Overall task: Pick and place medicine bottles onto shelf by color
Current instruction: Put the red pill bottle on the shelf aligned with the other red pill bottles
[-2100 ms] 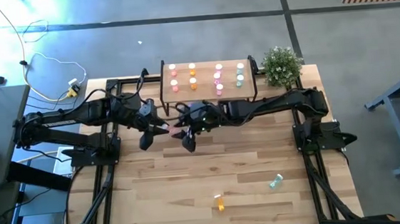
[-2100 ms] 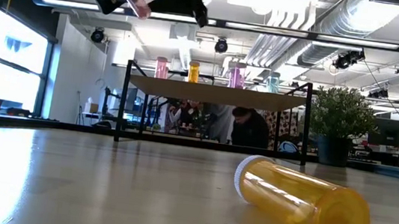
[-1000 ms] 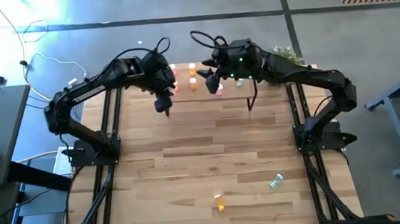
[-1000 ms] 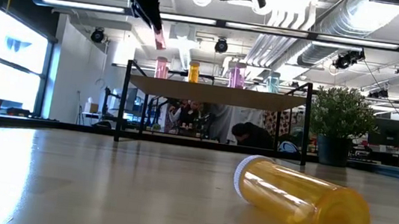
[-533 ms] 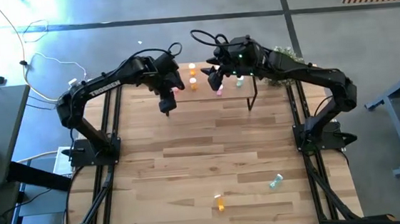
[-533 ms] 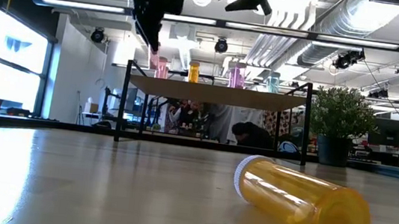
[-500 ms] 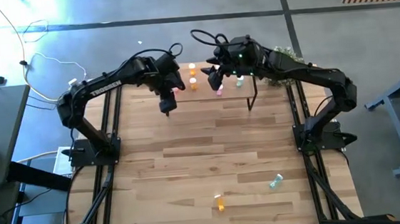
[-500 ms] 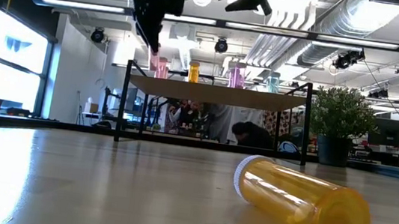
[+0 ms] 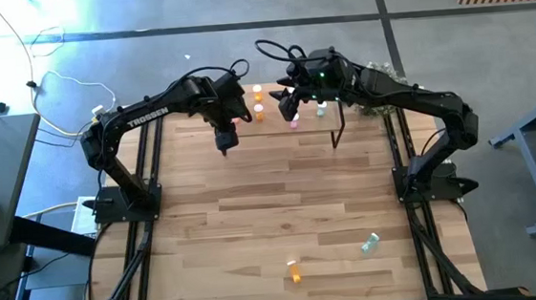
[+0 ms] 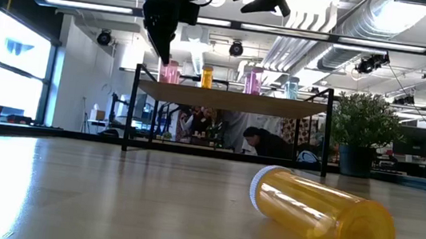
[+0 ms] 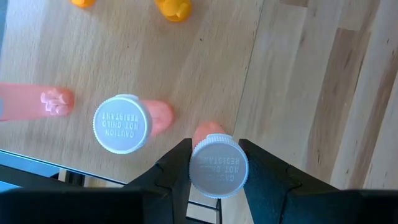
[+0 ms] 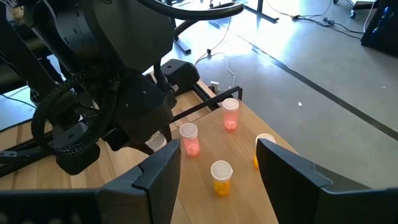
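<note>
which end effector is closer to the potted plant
Right. The right end effector hangs over the shelf, just short of the potted plant. The left end effector, gripping a pink bottle, is at the shelf's far end.

Wooden table [image 9: 253, 209] with shelf [image 9: 334, 118], orange bottle [image 9: 295, 272], teal bottle [image 9: 369, 245].
</note>
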Available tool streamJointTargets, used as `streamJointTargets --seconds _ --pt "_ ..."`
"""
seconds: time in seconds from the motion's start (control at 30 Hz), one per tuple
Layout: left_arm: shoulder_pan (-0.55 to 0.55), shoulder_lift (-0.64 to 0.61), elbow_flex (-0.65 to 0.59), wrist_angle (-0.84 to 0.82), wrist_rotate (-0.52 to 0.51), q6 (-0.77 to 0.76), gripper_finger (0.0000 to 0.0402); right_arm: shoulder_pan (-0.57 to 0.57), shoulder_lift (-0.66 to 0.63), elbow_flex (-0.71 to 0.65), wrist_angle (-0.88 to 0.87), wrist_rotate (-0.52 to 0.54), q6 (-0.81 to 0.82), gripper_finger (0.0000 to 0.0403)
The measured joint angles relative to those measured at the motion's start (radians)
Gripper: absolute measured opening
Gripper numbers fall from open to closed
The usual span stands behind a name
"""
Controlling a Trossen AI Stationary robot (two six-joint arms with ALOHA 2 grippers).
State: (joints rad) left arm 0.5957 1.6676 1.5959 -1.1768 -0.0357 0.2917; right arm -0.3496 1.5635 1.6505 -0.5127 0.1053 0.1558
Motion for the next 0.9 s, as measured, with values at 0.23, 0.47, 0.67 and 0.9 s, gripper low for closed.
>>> streamJointTargets --seconds 0.23,0.47,0.67,0.9 --pt "0.0 0.002 -0.001 0.019 0.0 0.012 0.0113 0.0 0.0 0.0 0.0 0.0 0.0 0.0202" --pt "0.0 0.002 -0.001 0.02 -0.002 0.012 0.0113 0.0 0.0 0.0 0.0 0.0 0.0 0.0202" --pt "0.0 0.002 -0.002 0.02 -0.002 0.018 0.0113 0.0 0.0 0.0 0.0 0.001 -0.007 0.0202" --pt "0.0 0.002 -0.003 0.019 -0.003 0.026 0.0132 0.0 0.0 0.0 0.0 0.001 -0.007 0.0202"
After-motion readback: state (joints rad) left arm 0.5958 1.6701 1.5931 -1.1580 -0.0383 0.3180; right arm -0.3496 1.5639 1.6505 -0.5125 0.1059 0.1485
